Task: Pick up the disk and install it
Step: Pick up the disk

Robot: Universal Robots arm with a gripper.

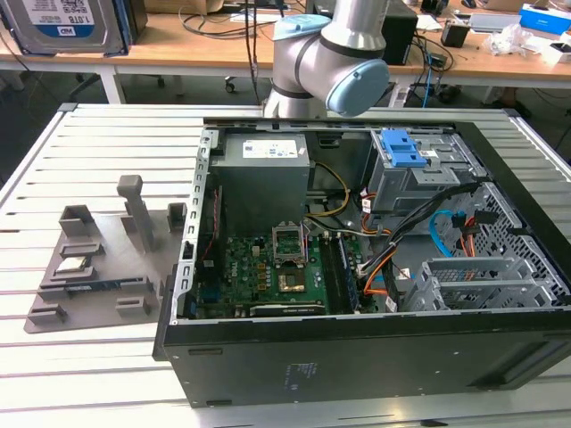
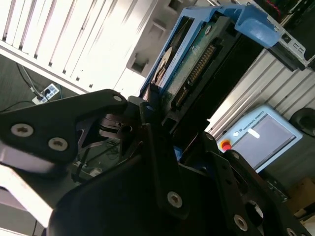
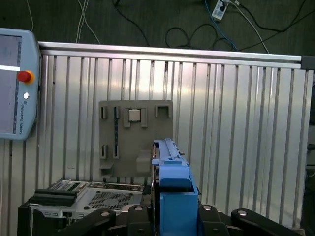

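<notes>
The disk (image 3: 171,169) is a drive framed by a blue plastic bracket, seen edge-on in the first wrist view, high above the slatted table. My gripper (image 3: 172,219) is shut on it, its black fingers (image 3: 101,217) pressing on both sides of the bracket. In the second wrist view the disk (image 2: 197,64) shows its green circuit board and connector, clamped in the gripper (image 2: 160,125). In the exterior view the disk (image 1: 62,22), with its white-and-blue label, sits at the upper left corner, well apart from the open computer case (image 1: 205,294).
The case holds a motherboard (image 1: 268,267), a blue latch plate (image 1: 403,147), cables and a metal drive cage (image 1: 482,285). A grey fixture plate (image 1: 89,285) with a small silver chip (image 3: 134,115) lies on the table beside it. A teach pendant (image 3: 15,83) rests nearby.
</notes>
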